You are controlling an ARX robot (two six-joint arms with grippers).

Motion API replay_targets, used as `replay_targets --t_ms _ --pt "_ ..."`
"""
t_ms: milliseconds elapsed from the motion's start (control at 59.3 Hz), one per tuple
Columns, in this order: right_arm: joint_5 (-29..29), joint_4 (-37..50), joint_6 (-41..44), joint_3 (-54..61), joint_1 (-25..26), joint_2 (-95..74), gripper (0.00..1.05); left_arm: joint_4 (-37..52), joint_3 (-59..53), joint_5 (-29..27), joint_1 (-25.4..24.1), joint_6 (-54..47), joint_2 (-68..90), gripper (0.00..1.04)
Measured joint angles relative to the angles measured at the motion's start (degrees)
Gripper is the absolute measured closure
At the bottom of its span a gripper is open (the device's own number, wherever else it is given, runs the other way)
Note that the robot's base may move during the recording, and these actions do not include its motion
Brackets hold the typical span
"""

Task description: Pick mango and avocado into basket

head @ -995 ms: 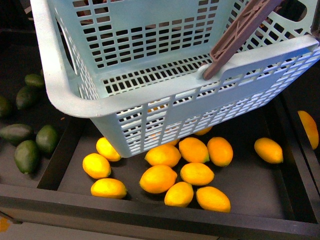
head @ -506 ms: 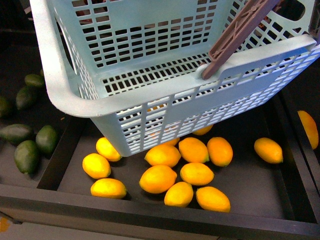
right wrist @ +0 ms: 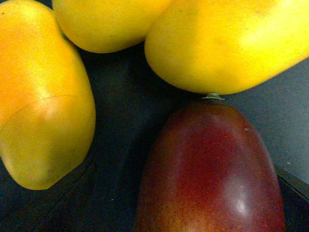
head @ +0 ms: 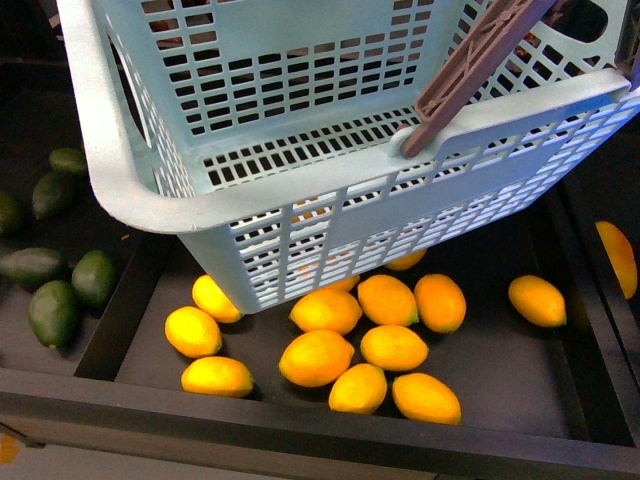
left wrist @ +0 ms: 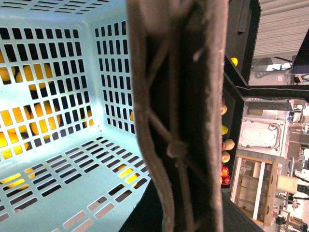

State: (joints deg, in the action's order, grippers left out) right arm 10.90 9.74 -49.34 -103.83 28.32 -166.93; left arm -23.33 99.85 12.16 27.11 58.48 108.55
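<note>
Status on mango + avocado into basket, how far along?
Done: nothing. The basket floor is bare in the front and left wrist views. In hand: the right wrist camera sits close over the red mango, which lies among yellow mangoes, apparently not lifted. Left: mango into basket, then an avocado from the group on the far left.

Front view light: bright, even, from overhead; the pale rim of the basket (head: 130,195) looks washed out.
Front view shadows: soft shadows under the yellow mangoes (head: 316,357); the avocados (head: 52,312) lie in dim light with little surface detail.
Front view sharpness: mostly crisp, faintly grainy in the dark tray.
Left wrist view: the handle (left wrist: 178,116) is very close, dim and blurred; the basket walls glow turquoise; the room beyond is normally exposed.
Right wrist view: extreme close-up, soft focus; a small white glare spot on the red mango (right wrist: 212,169); the yellow skins are nearly blown out; deep shadow between the fruit.
</note>
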Motion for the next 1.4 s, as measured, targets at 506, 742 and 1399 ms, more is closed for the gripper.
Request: replay_targets --t_ms 506,742,1399 --pt "0.7 -2.08 0.28 -2.95 -1.36 -2.16 0.08 0.0 0.0 0.02 0.0 0.0 0.0 0.99" --pt "0.85 -2.51 0.66 -3.28 -1.36 -2.38 0.25 0.0 0.0 0.0 0.0 0.0 0.0 0.99" --pt "-11.5 13.31 12.68 22.56 1.31 19.98 0.48 0.0 0.0 0.02 0.0 0.0 0.0 0.99"
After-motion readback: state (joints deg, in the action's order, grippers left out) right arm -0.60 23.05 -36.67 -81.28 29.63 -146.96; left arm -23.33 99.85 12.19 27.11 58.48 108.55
